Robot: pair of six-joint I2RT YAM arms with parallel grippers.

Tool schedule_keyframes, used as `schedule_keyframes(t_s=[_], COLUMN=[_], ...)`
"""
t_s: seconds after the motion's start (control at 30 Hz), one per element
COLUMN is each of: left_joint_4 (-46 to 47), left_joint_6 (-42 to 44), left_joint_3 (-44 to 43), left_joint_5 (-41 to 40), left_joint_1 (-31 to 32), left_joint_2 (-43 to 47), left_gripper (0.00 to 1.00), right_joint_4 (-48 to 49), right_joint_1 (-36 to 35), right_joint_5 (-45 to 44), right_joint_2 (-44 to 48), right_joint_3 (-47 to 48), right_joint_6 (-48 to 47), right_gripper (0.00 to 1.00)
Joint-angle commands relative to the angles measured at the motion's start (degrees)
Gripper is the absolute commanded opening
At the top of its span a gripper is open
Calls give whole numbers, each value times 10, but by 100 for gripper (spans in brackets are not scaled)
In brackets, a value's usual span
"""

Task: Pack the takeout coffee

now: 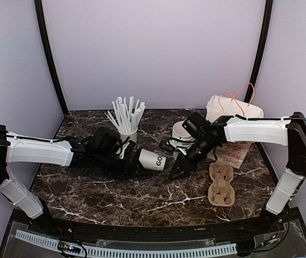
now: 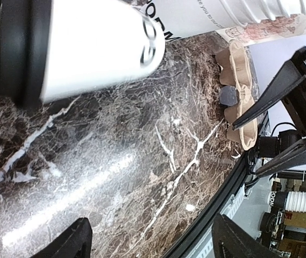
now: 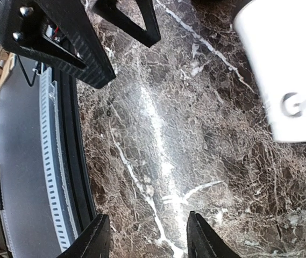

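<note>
- Takeout coffee (image 1: 151,159): appears to lie on its side near the middle of the counter (image 1: 115,199). Its black lid (image 2: 13,48) points toward the left arm and its lettered base (image 3: 303,102) toward the right arm.
- Left gripper (image 2: 151,226): fingers spread wide with only bare marble between them. The cup lies just ahead of the tips, not within them.
- Right gripper (image 3: 147,223): fingers likewise apart and holding nothing. It hovers just beside the cup's base end.
- Destinations: a pulp cup carrier (image 1: 221,184) lies flat to the right, and a paper bag (image 1: 233,113) stands behind it.
- Step in hand, as judged: secure the tipped cup and stand it upright before packing.
- Technique: close across the white wall near mid-height, never on the lid, which could pop off under side pressure.
- Keep the squeeze light, since a paper wall buckles easily.
- Rotate the cup lid-up early; if it is filled, the seam may leak while it is horizontal.
- Only one arm should grasp, because the two grippers are near each other around the cup and could collide.
- Hazards: the straw cup (image 1: 126,121) and the stacked lidless cups (image 1: 180,131) stand just behind, so lift clear before swinging right.
</note>
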State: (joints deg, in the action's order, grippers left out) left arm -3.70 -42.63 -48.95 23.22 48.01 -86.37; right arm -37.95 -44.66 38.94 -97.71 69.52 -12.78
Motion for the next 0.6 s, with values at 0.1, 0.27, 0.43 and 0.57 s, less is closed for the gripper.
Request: schedule_keyframes(t_s=[0.1,0.27,0.43,0.57], left_joint_4=[-72,-84,-100,-98], left_joint_6=[20,36,39,27], left_joint_3=[-18,-3,15,38], left_joint_5=[-62,-132,-216,-258], left_joint_1=[-2,-2,-2,-3], left_joint_2=[55,153,225,272], left_gripper=[82,83,87,91], right_joint_4=[-35,-60,-60,-67], right_joint_1=[-55,-101,-130,-142], right_joint_5=[-151,-266,-409,-445], right_joint_2=[6,-20,-79,-121], right_joint_3=[88,173,239,272], right_joint_6=[-34,-45,-39,-36], right_gripper=[53,58,65,66])
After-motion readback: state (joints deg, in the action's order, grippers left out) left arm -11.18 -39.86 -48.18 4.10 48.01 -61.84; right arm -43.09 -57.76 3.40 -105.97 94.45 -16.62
